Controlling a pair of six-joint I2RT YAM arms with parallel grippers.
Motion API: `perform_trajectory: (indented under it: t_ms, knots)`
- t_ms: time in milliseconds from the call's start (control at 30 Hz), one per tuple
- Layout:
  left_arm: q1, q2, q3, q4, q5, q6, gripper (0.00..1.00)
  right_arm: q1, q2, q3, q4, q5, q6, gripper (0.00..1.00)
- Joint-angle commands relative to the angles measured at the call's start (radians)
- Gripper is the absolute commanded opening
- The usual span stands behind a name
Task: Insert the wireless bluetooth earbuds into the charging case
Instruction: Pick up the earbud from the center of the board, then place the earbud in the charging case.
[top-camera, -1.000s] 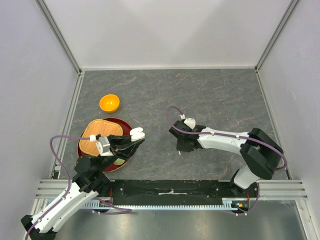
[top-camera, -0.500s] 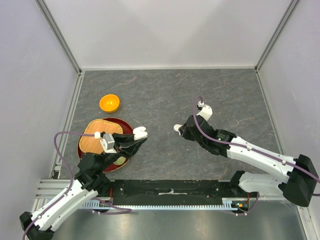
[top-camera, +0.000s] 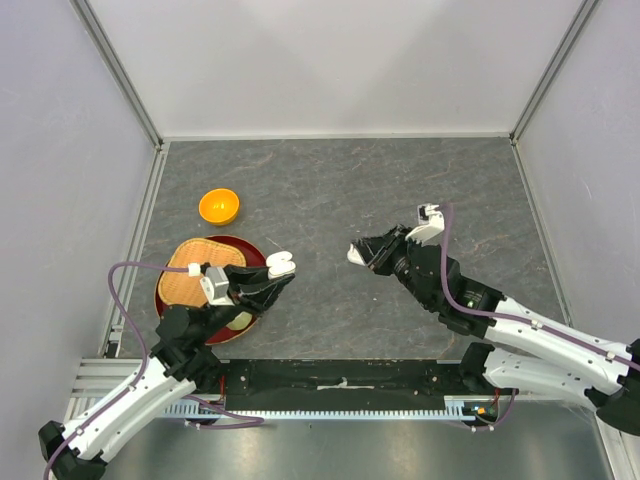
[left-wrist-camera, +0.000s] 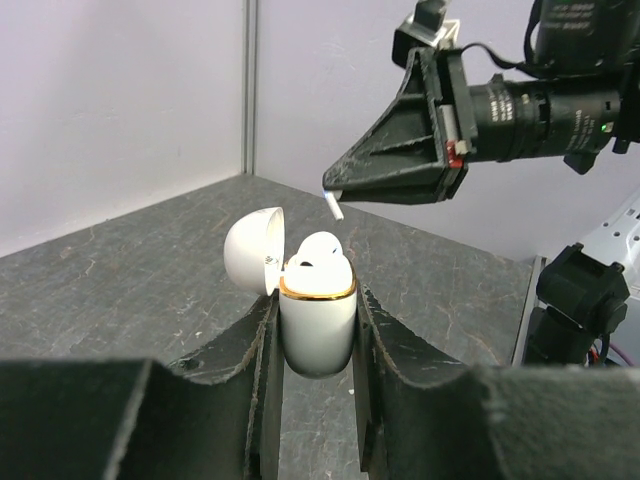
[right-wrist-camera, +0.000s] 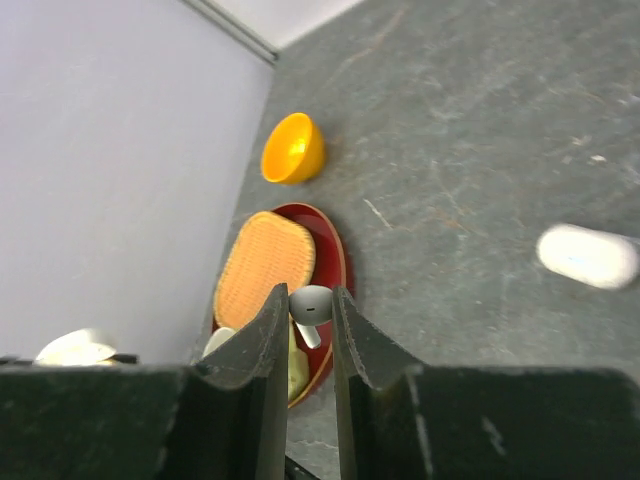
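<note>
My left gripper (top-camera: 268, 278) is shut on a white charging case (left-wrist-camera: 317, 330) with a gold rim, held upright above the table, also seen in the top view (top-camera: 279, 264). Its lid (left-wrist-camera: 250, 250) is open and a white earbud (left-wrist-camera: 320, 250) sits in it. My right gripper (top-camera: 368, 252) is shut on another small white earbud (right-wrist-camera: 312, 305), stem down. In the left wrist view the right gripper (left-wrist-camera: 340, 195) hangs above and beyond the case, apart from it, with the earbud stem (left-wrist-camera: 332, 206) poking out.
A red tray (top-camera: 262, 252) holding a woven orange mat (top-camera: 200, 270) lies at the left. An orange bowl (top-camera: 218, 206) stands behind it. A blurred white oval thing (right-wrist-camera: 588, 256) lies on the table to the right of my fingertips in the right wrist view.
My right arm has risen from the table and swung round, so its gripper now points left toward the case with the earbud in it. My left gripper has barely moved.
</note>
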Motion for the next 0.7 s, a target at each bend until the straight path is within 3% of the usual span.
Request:
perform_trajectory:
  t_ms: [0,300,667]
  knots:
    - [0.000,0.019,0.003,0.072,0.013,-0.025,0.02,0.076,-0.010,0.016,0.174,0.048,-0.089,0.00]
    - [0.000,0.040,0.003,0.094,0.031,-0.014,0.02,0.264,0.045,0.042,0.393,0.100,-0.267,0.00]
    - [0.000,0.072,-0.008,0.140,0.088,0.013,0.02,0.340,0.134,0.112,0.534,0.017,-0.381,0.00]
